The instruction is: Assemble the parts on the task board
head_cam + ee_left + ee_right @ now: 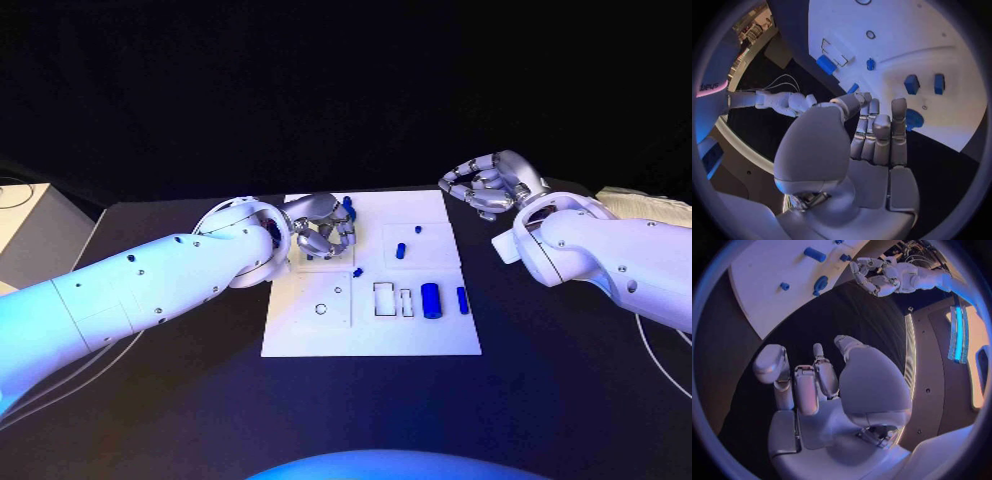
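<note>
The parts are small blue pieces, and they appear rigid, light and smooth. Judged from their size, they are best taken by a fingertip pinch across the short sides; a loose grip is likely to let them roll or slip.

The task board (368,335) is a flat white plate lying in the middle of the black bench (548,400). A large blue cylinder (430,300) lies beside a slimmer blue bar (462,299) near the board's right edge. A small blue block (400,250) and a blue peg (418,229) sit nearer the board's centre. Outlined recesses (384,298) lie just left of the cylinder.

The left robot hand (326,237) hovers over the far left portion of the board, fingers curled inward. A blue part (346,208) shows at its fingertips; whether it is gripped cannot be told.

The right robot hand (492,185) hangs over the bench beyond the board's far right corner. Its fingers are curled in and hold nothing.
</note>
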